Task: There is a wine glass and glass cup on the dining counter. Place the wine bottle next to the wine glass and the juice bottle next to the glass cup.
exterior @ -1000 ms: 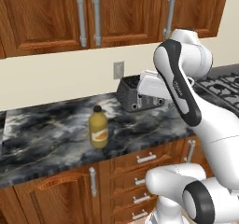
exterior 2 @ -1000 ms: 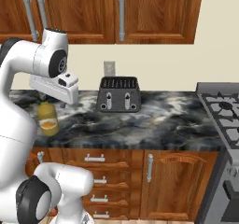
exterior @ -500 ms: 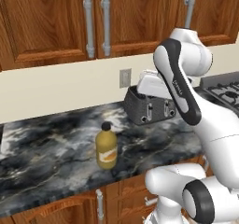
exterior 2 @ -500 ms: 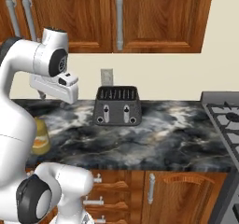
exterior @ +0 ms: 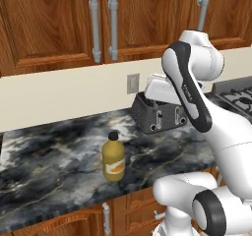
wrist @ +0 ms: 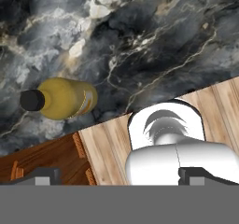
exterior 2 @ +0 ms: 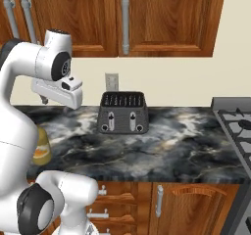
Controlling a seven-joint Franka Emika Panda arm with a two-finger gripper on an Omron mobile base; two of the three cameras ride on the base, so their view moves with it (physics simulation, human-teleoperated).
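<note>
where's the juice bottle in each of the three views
Left base view: juice bottle stands lower centre on the marbled counter, left of the toaster.
Right base view: at the left edge, mostly hidden behind the white arm.
Hand view: centre left, seen from above.
Shared landmark: the toaster.

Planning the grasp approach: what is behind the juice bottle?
Behind the juice bottle lies bare marbled counter, then the cream wall. The patch directly behind its body is clear.
</note>
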